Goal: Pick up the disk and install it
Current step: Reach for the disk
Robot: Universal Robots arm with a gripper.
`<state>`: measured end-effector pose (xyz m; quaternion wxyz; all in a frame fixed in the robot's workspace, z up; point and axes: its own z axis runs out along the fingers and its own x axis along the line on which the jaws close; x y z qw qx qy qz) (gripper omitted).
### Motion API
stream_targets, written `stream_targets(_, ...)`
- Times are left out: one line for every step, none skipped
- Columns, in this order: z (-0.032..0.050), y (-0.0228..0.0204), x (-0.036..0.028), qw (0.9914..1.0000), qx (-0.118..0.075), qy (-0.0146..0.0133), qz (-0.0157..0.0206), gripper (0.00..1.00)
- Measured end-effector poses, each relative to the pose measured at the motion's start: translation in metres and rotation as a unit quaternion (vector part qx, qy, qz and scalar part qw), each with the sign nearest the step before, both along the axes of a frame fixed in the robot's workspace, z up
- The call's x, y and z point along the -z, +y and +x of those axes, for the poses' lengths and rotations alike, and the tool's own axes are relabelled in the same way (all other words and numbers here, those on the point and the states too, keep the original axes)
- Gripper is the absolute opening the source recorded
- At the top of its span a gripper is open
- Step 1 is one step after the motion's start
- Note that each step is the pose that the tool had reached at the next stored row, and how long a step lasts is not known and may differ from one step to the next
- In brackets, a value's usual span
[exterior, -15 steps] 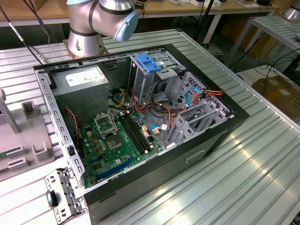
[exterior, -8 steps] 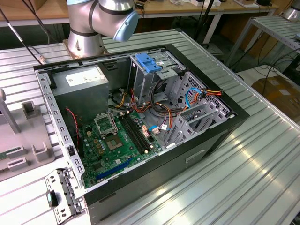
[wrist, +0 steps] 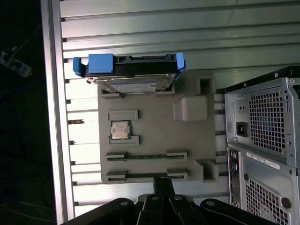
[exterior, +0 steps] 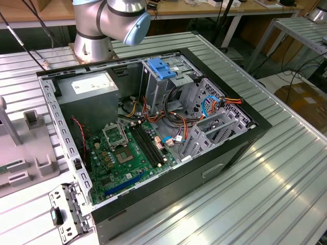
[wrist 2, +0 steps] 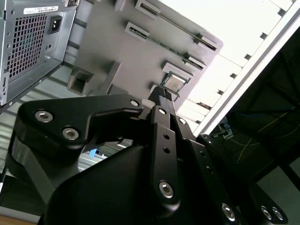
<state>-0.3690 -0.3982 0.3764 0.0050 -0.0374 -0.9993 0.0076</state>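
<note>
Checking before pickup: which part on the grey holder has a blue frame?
The disk, at the end of the holder farthest from the gripper; the square chip and thin sticks show no blue.

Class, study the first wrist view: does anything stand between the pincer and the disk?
Nothing visible does. Between the pincer and the disk lie just the gray tray and a flat chip and two thin sticks seated in it.
</note>
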Motion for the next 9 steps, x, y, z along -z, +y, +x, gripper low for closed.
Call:
stream_targets(-0.0007,0.0001,0.0003,1.00000,0.000,0.0000,0.0000,0.11)
stream_targets(-0.0011,0.0003,0.0006,1.00000,0.000,-0.0001,0.0000,0.11)
stream_targets(-0.0014,0.0007,0.0009,1.00000,0.000,0.0000,0.0000,0.11)
stream_targets(-0.0017,0.0011,0.0012,1.00000,0.000,0.0000,0.0000,0.11)
stream_targets(-0.0020,0.0020,0.0016,1.00000,0.000,0.0000,0.0000,0.11)
stream_targets(-0.0022,0.0029,0.0019,1.00000,0.000,0.0000,0.0000,0.11)
stream_targets(-0.0026,0.0042,0.0022,1.00000,0.000,0.0000,0.0000,0.11)
stream_targets(-0.0029,0.0053,0.0024,1.00000,0.000,0.0000,0.0000,0.11)
stream_targets(-0.0035,0.0072,0.0027,1.00000,0.000,0.0000,0.0000,0.11)
